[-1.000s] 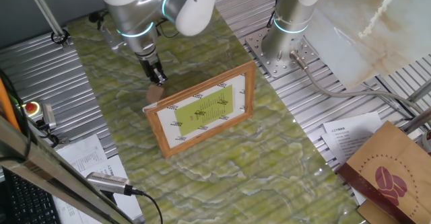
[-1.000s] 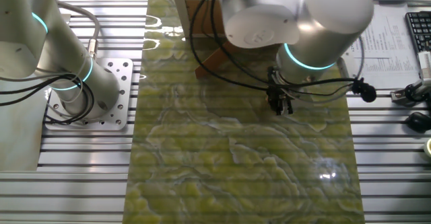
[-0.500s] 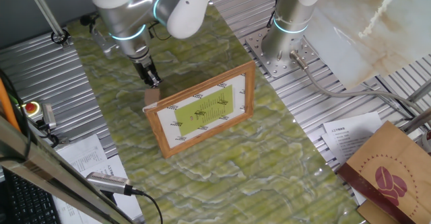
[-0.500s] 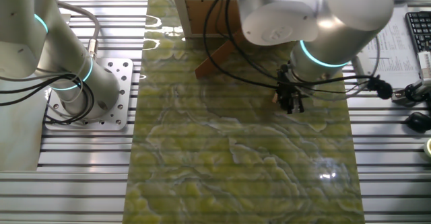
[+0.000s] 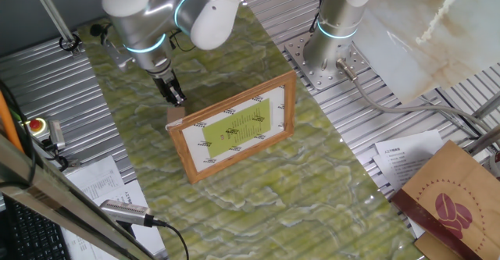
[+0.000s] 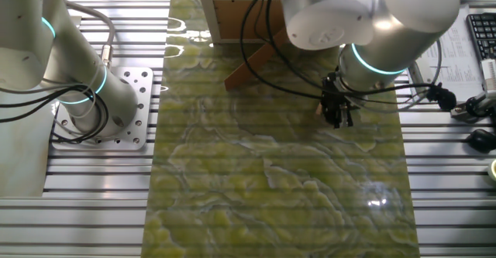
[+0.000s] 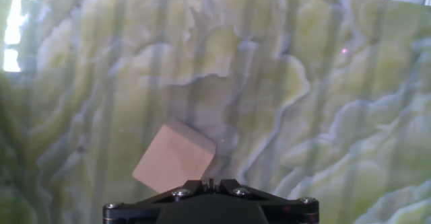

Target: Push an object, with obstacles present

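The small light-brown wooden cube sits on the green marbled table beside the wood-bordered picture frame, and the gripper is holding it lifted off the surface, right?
Not quite. The small light-brown wooden cube is not lifted: the hand view shows it lying on the green marbled table, just ahead of the gripper, not between its fingers. One fixed view shows it beside the wood-bordered picture frame, at its corner.

Light-brown plain cube [image 7: 174, 158], green-yellow marbled table [image 7: 323, 116], light-wood frame [image 5: 234, 126] with yellow-green sheet
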